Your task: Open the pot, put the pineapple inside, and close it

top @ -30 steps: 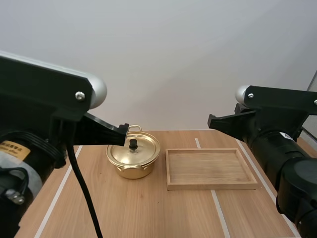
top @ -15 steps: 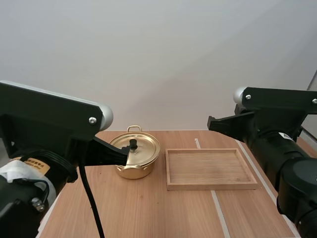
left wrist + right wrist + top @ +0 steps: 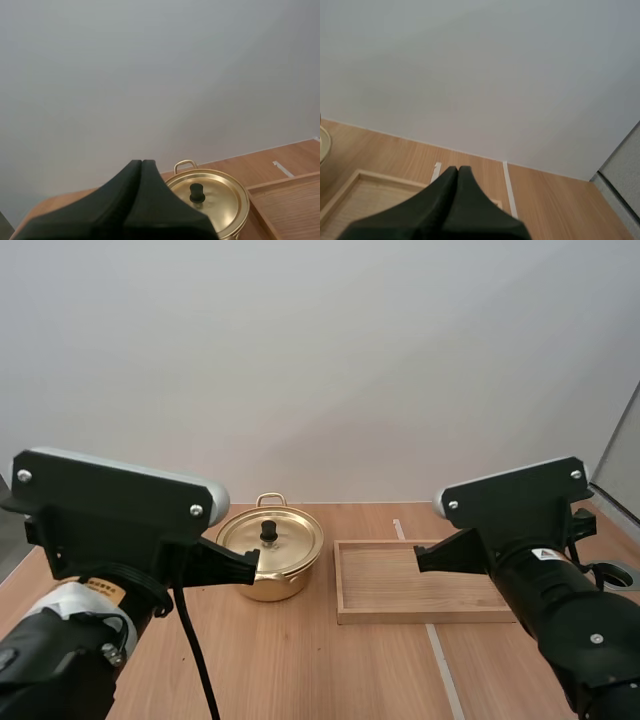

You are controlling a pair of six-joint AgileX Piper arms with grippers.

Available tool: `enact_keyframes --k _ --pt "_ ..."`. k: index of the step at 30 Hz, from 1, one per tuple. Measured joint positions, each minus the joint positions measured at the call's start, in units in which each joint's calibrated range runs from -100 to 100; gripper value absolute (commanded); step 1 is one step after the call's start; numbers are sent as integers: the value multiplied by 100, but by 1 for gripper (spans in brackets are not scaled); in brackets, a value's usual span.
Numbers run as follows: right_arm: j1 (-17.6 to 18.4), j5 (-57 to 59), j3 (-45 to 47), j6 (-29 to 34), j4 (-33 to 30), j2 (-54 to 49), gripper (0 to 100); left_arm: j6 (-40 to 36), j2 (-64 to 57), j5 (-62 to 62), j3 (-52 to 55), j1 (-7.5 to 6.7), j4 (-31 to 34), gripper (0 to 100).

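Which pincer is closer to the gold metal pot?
Left. The left pincer sits beside the left rim of the gold metal pot; the right pincer hangs over the shallow wooden tray beside it.

Gold pot stands upright on the table, its lid on, black knob up

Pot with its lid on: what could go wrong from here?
1. The left gripper is shut and points toward the lid; unless it opens, it may shove the small knob instead of pinching it.
2. The pot stands close beside the wooden tray; a nudge could push it against that.
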Motion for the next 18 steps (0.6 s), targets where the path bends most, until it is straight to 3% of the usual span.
enact_keyframes --k 9,18 --pt "0 0 418 0 -558 0 0 0 -253 -372 1456 0 70 0" --pt "0 0 775 0 -617 0 0 -3 -278 -479 1917 0 523 0"
